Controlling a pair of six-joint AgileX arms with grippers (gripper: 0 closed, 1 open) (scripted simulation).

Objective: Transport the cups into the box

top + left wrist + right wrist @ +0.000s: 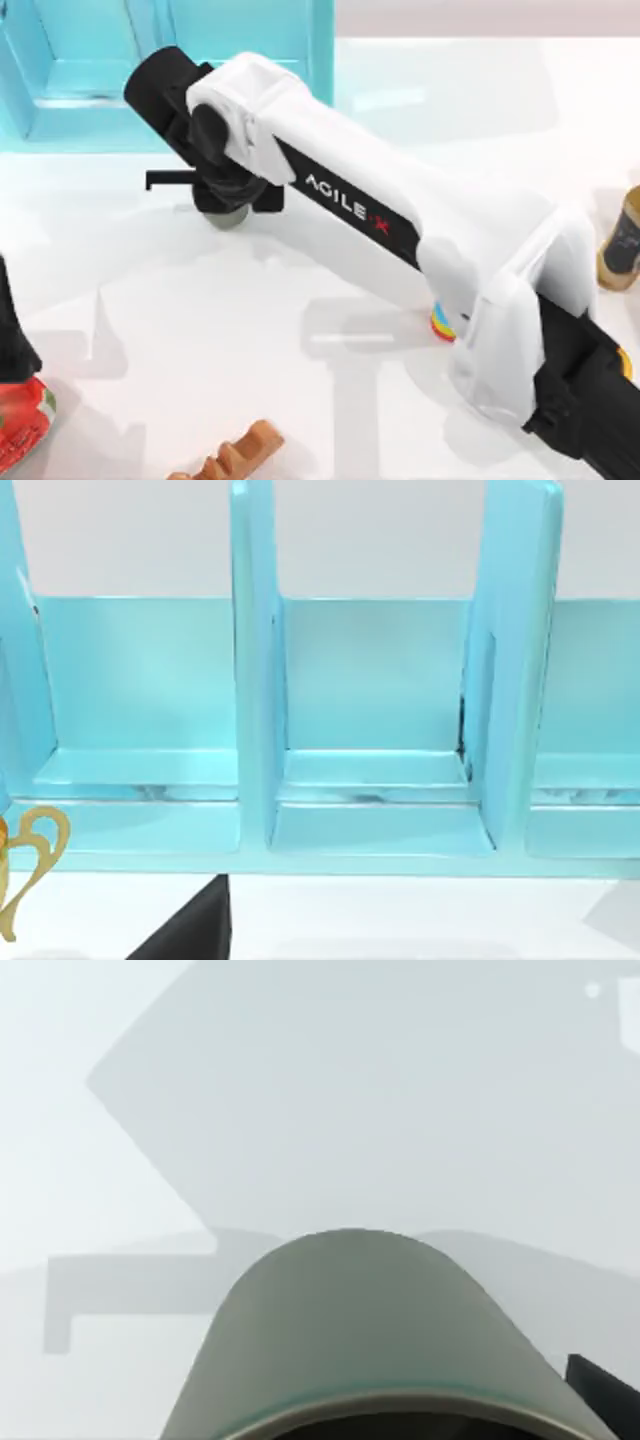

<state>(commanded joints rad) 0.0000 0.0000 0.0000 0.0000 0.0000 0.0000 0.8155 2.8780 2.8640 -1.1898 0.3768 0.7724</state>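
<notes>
Showing "AGILE X" lettering, right arm (400, 225)

Grey-olive cup (370, 1330), light-blue box (370, 820), white table (200, 330).

My right arm (400, 215) stretches from the table's near right corner toward the far left, its gripper (225, 205) pointing down, fingers closed around a grey-olive cup (380, 1340).

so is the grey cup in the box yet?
Not yet. The grey cup sits under the right gripper above the white table, short of the blue box.
</notes>
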